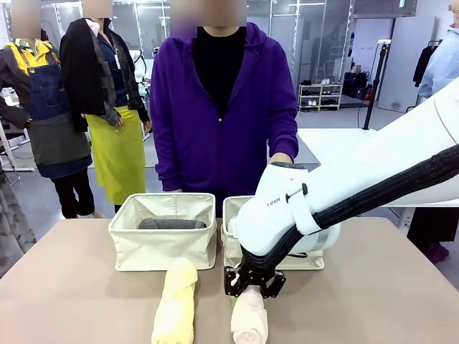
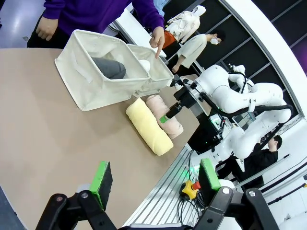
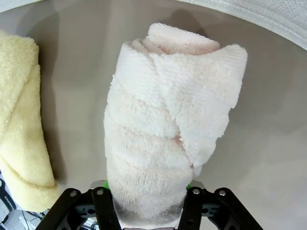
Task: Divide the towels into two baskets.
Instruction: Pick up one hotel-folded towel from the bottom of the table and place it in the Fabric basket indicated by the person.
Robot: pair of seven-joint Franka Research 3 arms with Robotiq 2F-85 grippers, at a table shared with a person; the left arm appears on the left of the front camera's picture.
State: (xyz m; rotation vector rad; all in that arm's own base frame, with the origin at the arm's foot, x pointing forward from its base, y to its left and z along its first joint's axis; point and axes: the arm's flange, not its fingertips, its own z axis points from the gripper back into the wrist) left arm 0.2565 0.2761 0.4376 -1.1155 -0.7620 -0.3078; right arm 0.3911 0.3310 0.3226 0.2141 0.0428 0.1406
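Note:
A pale peach towel (image 1: 249, 322) lies rolled on the table in front of the right basket (image 1: 229, 215). My right gripper (image 1: 252, 290) comes down over its far end, and in the right wrist view its fingers (image 3: 104, 203) press both sides of the roll (image 3: 163, 129). Beside it lies the pale yellow towel (image 1: 176, 304), free on the table. The dark grey towel (image 1: 172, 223) rests inside the left basket (image 1: 161, 251). A white towel (image 2: 144, 63) shows inside the right basket (image 2: 156, 74). My left gripper (image 2: 155, 176) hovers open, well away from both baskets, nothing between its pads.
A person in a purple hoodie stands behind the baskets, one hand (image 2: 157, 40) pointing down at the right basket. The two baskets stand side by side with a narrow gap between them. Bare tabletop (image 1: 72, 294) stretches left of the yellow towel.

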